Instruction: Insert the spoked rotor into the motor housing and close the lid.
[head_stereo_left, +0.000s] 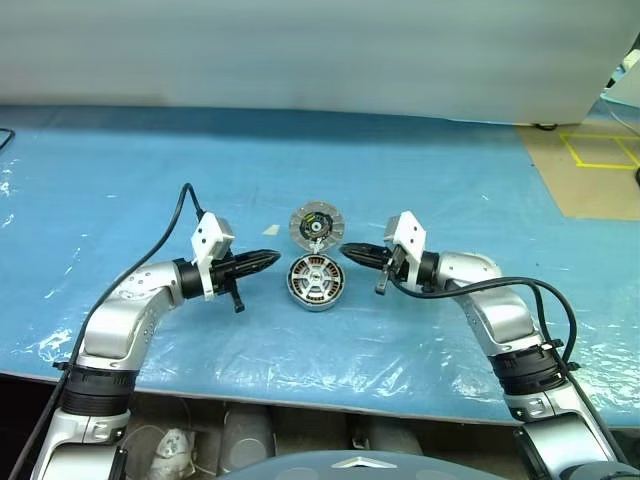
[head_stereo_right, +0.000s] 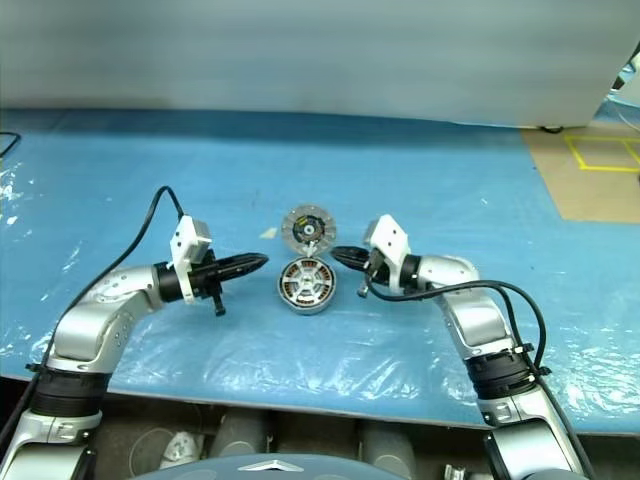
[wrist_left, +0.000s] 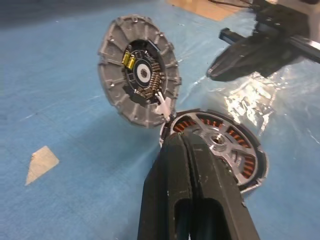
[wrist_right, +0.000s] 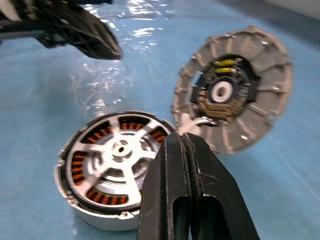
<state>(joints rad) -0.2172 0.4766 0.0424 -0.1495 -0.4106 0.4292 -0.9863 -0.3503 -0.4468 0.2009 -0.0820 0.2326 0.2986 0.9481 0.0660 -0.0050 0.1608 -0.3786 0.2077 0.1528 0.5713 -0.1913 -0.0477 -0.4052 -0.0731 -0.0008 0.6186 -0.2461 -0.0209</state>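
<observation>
The motor housing (head_stereo_left: 316, 303) sits in the middle of the blue table, with copper windings visible under the spoked rotor (wrist_right: 119, 148), which lies inside it. The lid (head_stereo_left: 316, 225) stands tilted up at the housing's far rim. Its segmented face with the dark hub is turned towards me, and a small white piece joins it to the rim. My left gripper (head_stereo_left: 272, 259) is shut and empty, its tip just left of the housing. My right gripper (head_stereo_left: 347, 250) is also shut and empty, and it points in from the right, close to the lid's lower edge.
Wrinkled clear plastic covers the blue table (head_stereo_left: 120, 180). Black cables loop over both forearms. A tan floor patch with yellow tape (head_stereo_left: 600, 150) lies at the far right. A small pale tape scrap (wrist_left: 40, 162) lies on the table near the lid.
</observation>
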